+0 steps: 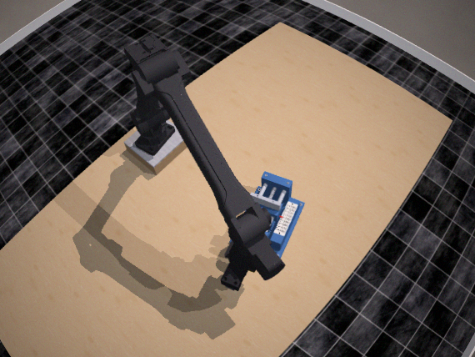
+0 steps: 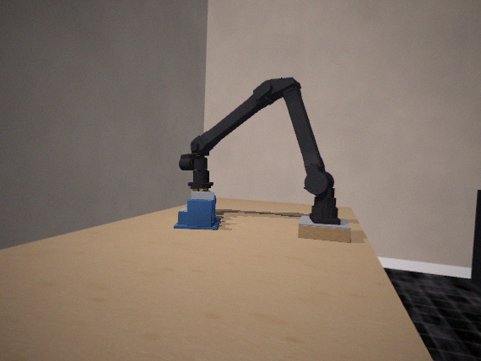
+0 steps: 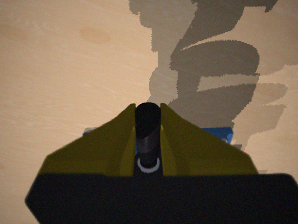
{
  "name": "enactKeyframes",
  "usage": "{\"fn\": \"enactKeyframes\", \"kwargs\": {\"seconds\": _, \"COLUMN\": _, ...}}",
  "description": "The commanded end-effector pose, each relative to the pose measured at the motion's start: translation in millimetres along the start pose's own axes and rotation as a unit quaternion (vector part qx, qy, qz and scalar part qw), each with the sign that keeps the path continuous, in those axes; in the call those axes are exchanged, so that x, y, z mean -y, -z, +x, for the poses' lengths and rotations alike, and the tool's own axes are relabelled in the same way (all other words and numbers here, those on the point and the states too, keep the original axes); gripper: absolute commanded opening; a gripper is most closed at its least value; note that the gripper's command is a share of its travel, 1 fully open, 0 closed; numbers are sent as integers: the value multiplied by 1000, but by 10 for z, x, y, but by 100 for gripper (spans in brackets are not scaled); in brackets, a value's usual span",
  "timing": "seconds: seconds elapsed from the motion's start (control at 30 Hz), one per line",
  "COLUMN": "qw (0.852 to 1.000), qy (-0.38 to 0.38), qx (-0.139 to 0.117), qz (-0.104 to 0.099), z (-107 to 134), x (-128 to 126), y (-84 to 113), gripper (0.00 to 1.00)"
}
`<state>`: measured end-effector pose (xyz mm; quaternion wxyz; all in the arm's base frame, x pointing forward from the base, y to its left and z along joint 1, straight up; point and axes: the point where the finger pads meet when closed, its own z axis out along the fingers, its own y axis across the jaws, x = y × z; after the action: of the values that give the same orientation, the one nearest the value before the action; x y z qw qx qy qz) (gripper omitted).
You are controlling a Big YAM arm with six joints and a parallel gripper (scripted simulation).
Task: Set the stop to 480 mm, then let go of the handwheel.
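A blue stop fixture (image 1: 292, 221) (image 2: 202, 212) stands on the table. Its pale crossbar stop (image 1: 267, 202) (image 2: 202, 195) sits near the tall blue end block. A red pointer (image 1: 282, 217) is around the middle of the white scale (image 1: 279, 230); its numbers are too small to read. My gripper (image 2: 200, 190) (image 3: 148, 111) points down at the fixture, shut on the handwheel's black upright handle (image 3: 148, 120), with a yellow finger on each side. A pale ring (image 3: 148, 171) shows at the handle's foot. The arm hides the wheel in the top and exterior views.
The arm's base stands on a block (image 1: 156, 166) (image 2: 324, 233) at one long table edge. The forearm crosses close above the fixture in the top view. The tall blue end block (image 1: 277, 179) rises beside the stop. The arm's shadow lies across the table.
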<state>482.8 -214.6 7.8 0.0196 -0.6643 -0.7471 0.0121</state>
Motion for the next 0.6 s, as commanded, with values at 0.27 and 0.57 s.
{"fn": "enactKeyframes", "kwargs": {"seconds": 0.27, "qw": 998, "qy": 3, "qx": 27, "qz": -59, "z": -61, "x": -514, "y": 547, "gripper": 6}}
{"fn": "enactKeyframes", "kwargs": {"seconds": 0.57, "qw": 998, "qy": 3, "qx": 28, "qz": -61, "z": -43, "x": -429, "y": 819, "gripper": 6}}
